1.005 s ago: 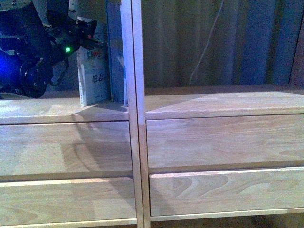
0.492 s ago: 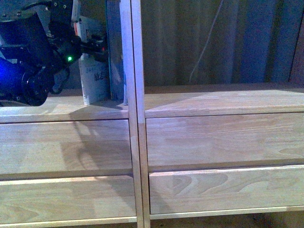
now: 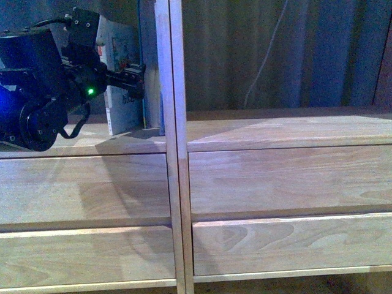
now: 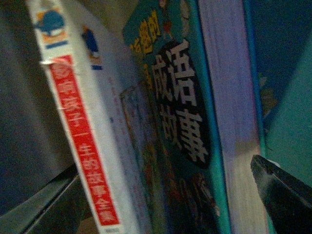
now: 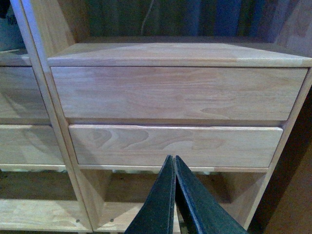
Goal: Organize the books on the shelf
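Two books stand in the left cubby of the light wood shelf (image 3: 173,184). The white paperback (image 3: 122,113) leans against the taller teal book (image 3: 149,55), which rests by the divider. My left gripper (image 3: 133,82) is open at the books, level with their middle. In the left wrist view its fingers (image 4: 280,192) straddle both: the white book's red spine (image 4: 83,161) and the teal cover (image 4: 183,102) lie between them. My right gripper (image 5: 173,160) is shut and empty, in front of the right column's drawers (image 5: 175,145).
Two drawer fronts (image 3: 288,180) sit under each cubby. The right cubby (image 3: 282,131) holds nothing; a curtain and a white cable (image 3: 263,61) hang behind it. Open compartments (image 5: 161,195) lie below the drawers.
My left arm has come down and moved right, closing in on the books. The white paperback has shifted slightly right, nearer the teal book. The right gripper's earlier position is not shown.
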Available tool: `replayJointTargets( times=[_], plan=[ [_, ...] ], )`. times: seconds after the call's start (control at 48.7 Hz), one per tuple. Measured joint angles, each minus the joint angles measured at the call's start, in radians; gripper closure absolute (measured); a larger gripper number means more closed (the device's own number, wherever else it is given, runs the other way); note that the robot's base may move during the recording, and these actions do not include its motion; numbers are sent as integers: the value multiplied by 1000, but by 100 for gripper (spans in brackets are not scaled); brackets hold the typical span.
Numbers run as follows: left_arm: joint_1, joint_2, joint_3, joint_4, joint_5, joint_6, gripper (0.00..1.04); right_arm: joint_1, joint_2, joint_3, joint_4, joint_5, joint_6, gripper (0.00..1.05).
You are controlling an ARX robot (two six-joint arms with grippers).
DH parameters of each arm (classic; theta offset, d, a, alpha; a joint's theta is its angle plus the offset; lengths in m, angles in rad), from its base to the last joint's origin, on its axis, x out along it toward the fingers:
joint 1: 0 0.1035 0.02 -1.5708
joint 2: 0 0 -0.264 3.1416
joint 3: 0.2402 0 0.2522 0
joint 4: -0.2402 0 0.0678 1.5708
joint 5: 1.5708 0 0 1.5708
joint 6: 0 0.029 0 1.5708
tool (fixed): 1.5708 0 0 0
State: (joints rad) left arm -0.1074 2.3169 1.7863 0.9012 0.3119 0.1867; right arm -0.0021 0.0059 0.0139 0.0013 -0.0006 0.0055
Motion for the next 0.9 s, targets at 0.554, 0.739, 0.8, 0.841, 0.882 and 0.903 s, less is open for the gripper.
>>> replayJointTargets(
  times=[0.554, 0.739, 0.8, 0.841, 0.882, 0.903],
  plan=[
    [-32, -332, -496, 106, -151, 5, 8, 0, 0, 0, 0, 0, 0, 102],
    [-50, -510, -710, 131, -213, -9, 8, 0, 0, 0, 0, 0, 0, 102],
    [-61, -572, -769, 134, -238, -11, 8, 0, 0, 0, 0, 0, 0, 102],
    [-69, -614, -806, 134, -255, -12, 8, 0, 0, 0, 0, 0, 0, 102],
    [-80, -668, -850, 134, -277, -14, 8, 0, 0, 0, 0, 0, 0, 102],
    [-83, -682, -861, 134, -281, -13, 8, 0, 0, 0, 0, 0, 0, 102]
  ],
)
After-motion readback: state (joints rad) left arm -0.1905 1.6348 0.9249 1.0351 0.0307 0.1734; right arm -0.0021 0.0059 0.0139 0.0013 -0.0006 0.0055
